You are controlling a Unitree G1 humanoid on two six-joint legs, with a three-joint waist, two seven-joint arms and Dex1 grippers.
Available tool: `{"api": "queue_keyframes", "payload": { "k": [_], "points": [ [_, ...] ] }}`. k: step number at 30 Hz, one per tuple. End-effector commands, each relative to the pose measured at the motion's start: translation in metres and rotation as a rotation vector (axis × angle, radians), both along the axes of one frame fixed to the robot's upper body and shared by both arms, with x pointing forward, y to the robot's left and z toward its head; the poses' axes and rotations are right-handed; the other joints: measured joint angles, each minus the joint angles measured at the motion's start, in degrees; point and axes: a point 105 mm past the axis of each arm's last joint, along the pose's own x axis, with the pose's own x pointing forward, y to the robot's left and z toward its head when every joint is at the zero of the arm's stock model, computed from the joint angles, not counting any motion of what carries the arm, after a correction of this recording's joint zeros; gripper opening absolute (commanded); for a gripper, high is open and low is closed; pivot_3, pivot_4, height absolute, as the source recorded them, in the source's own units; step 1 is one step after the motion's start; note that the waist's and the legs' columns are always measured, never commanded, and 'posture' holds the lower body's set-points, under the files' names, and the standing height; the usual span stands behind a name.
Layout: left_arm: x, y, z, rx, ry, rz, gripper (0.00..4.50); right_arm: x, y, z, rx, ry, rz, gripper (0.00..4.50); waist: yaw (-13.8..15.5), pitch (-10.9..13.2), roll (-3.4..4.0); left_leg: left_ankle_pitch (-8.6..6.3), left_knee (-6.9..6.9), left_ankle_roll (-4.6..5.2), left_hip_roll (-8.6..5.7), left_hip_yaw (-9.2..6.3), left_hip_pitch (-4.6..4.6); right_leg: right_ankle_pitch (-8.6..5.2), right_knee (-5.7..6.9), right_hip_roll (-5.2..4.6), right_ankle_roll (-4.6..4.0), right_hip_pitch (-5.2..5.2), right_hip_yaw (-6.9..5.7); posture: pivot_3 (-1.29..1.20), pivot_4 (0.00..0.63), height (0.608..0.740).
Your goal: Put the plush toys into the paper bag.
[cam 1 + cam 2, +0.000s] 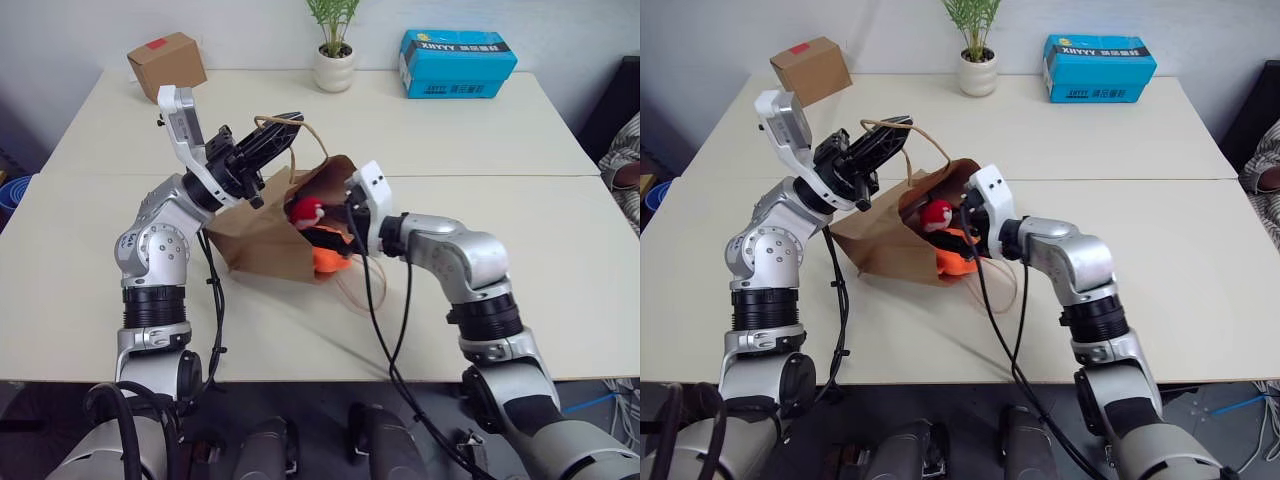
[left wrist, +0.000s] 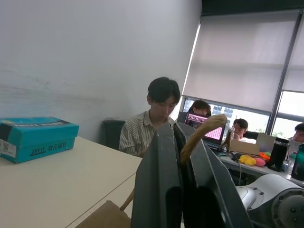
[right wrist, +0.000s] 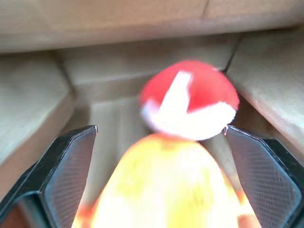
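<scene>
Toys, red (image 1: 306, 210) and orange (image 1: 330, 258), sit in the paper bag's (image 1: 262, 238) mouth; left gripper (image 1: 283, 131) pinches its handle (image 1: 300, 128), right gripper (image 3: 159, 178) spread wide.

The two head views look forward and down from above and behind both arms, sharing the table (image 1: 515, 259) and the paper bag (image 1: 265, 235). The left wrist view looks up along the left gripper (image 2: 183, 190), closed on a bag handle (image 2: 199, 137), toward the blue box (image 2: 35, 137) and seated people. The right wrist view sits very close behind the right gripper (image 3: 159, 175), facing into the bag at the toys (image 3: 190, 99).
</scene>
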Motion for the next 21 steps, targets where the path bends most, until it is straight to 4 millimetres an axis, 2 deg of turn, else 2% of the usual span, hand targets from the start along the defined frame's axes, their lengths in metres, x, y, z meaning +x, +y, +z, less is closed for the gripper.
{"api": "queue_keyframes", "payload": {
  "k": [1,4,6,9,13,17,20,21],
  "points": [
    [-0.004,0.004,0.008,-0.03,-0.031,0.001,0.0,-0.007,-0.013,0.023,0.074,-0.053,0.046,4.44,0.0,0.0,0.0,0.0,0.0,0.0,-0.01,0.0,0.0,0.0,0.0,0.01,0.0,0.0,0.0,0.0,0.15,0.74],
    [-0.004,0.004,0.008,-0.03,-0.031,0.0,0.0,-0.011,-0.027,0.027,0.095,-0.046,0.06,4.44,0.03,0.0,-0.01,0.0,0.0,0.01,-0.01,0.0,0.0,0.0,-0.01,0.02,0.0,0.0,-0.01,0.0,0.15,0.74],
    [-0.005,0.005,0.008,-0.023,-0.034,-0.001,0.0,-0.016,-0.045,0.02,0.074,0.01,0.058,4.44,0.19,0.0,-0.01,0.0,-0.01,0.01,-0.01,0.0,-0.01,0.0,-0.02,0.01,0.01,0.0,-0.01,0.0,0.15,0.74],
    [-0.006,0.007,0.008,-0.013,-0.036,-0.004,0.0,-0.028,-0.067,-0.006,-0.011,0.165,0.027,4.44,0.52,0.0,-0.03,0.01,-0.01,0.05,-0.05,-0.02,-0.04,0.01,-0.04,-0.02,0.02,0.01,-0.04,0.0,0.15,0.74],
    [-0.007,0.005,0.008,-0.005,-0.037,-0.009,0.0,-0.037,-0.062,-0.044,-0.071,0.272,0.012,4.44,0.22,0.0,-0.04,0.0,0.0,0.06,-0.02,0.01,-0.03,0.02,-0.06,-0.02,0.04,0.01,-0.02,0.0,0.15,0.74],
    [-0.008,0.004,0.008,-0.002,-0.036,-0.014,0.0,-0.038,-0.052,-0.065,-0.094,0.29,0.012,4.44,-0.08,-0.01,-0.05,0.03,-0.01,0.01,0.0,0.09,0.02,0.02,0.0,0.04,0.04,-0.03,-0.02,0.0,0.15,0.74],
    [-0.008,0.004,0.007,0.002,-0.036,-0.014,0.0,-0.045,-0.039,-0.067,-0.034,0.344,0.059,3.85,0.05,-0.01,-0.06,0.04,-0.01,0.0,0.01,0.07,0.04,0.02,0.0,0.04,0.04,0.0,0.0,0.0,0.15,0.74],
    [-0.008,0.004,0.007,0.003,-0.036,-0.012,0.0,-0.048,-0.034,-0.064,0.006,0.366,0.081,3.48,0.09,-0.01,-0.06,0.04,-0.01,0.0,0.0,0.07,0.04,0.02,0.0,0.04,0.04,-0.01,0.01,0.0,0.15,0.74]
  ]
}}
